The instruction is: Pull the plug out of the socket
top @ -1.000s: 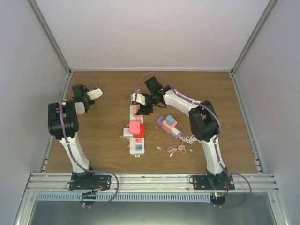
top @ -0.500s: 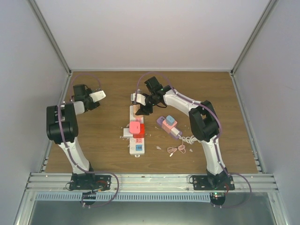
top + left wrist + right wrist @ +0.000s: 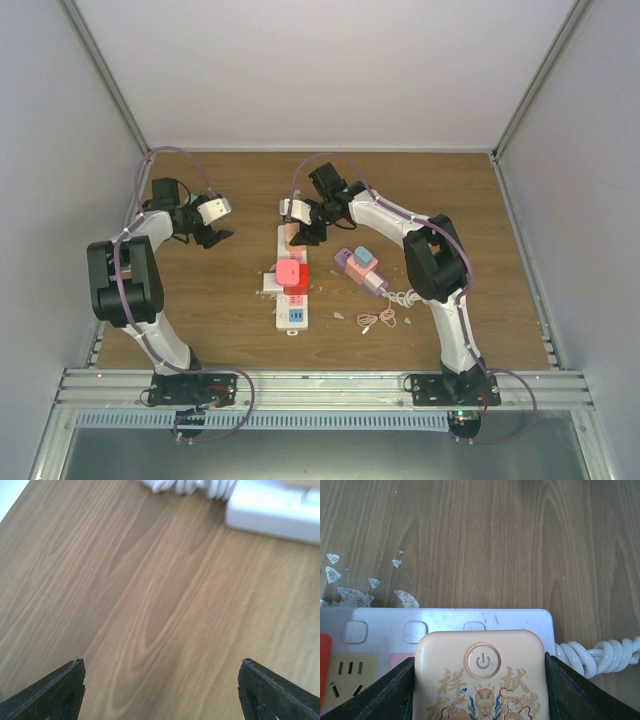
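The socket is a white power strip (image 3: 292, 306) lying lengthwise mid-table. At its far end sits a cream plug (image 3: 289, 235) with a power button and dragon print. My right gripper (image 3: 305, 228) is shut on this plug. In the right wrist view both fingers (image 3: 385, 695) press the sides of the plug (image 3: 482, 675), which still rests on the strip (image 3: 445, 622). My left gripper (image 3: 213, 235) hangs open left of the strip. In the left wrist view it (image 3: 160, 690) has only bare wood between its fingertips (image 3: 55, 690), and the strip's end (image 3: 275, 510) lies ahead.
A pink plug (image 3: 291, 271) and a red one (image 3: 298, 285) sit on the strip's middle. A purple-and-pink adapter (image 3: 358, 265) with a coiled cable (image 3: 385, 318) lies to the right. The strip's white cord (image 3: 600, 655) curls off its end. White chips (image 3: 355, 592) litter the wood.
My left gripper has opened wide and swung out from near its arm toward the strip, higher over the table. The right gripper and the plug have not moved.
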